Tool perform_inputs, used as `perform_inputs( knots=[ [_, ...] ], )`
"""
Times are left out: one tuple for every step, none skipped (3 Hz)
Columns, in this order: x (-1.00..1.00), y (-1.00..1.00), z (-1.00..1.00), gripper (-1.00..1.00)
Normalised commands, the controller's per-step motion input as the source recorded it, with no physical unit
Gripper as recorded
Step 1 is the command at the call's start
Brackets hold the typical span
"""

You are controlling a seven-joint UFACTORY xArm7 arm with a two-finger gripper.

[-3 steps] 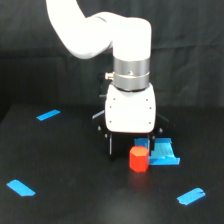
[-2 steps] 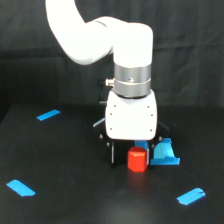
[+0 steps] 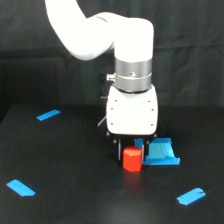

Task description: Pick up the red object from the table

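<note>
Spreading across the whole lower scene, the wide matte black table (image 3: pixel 60 200) carries everything. Above it the glossy white robot arm (image 3: pixel 100 30) reaches down to its boxy white wrist housing (image 3: pixel 133 112). The gripper (image 3: pixel 131 148) hangs low behind the small stubby red-orange block (image 3: pixel 132 159); whether it is released or clenched cannot be told. The block stands on the table, just beside the bright blue flat tray (image 3: pixel 161 152) on the exterior view's right. Three small blue tape strips (image 3: pixel 48 115) lie scattered.
</note>
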Motion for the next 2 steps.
perform_inputs(
  knots=[
    [0.03,0.08,0.13,-0.99],
    [0.01,0.02,-0.01,-0.99]
  ],
)
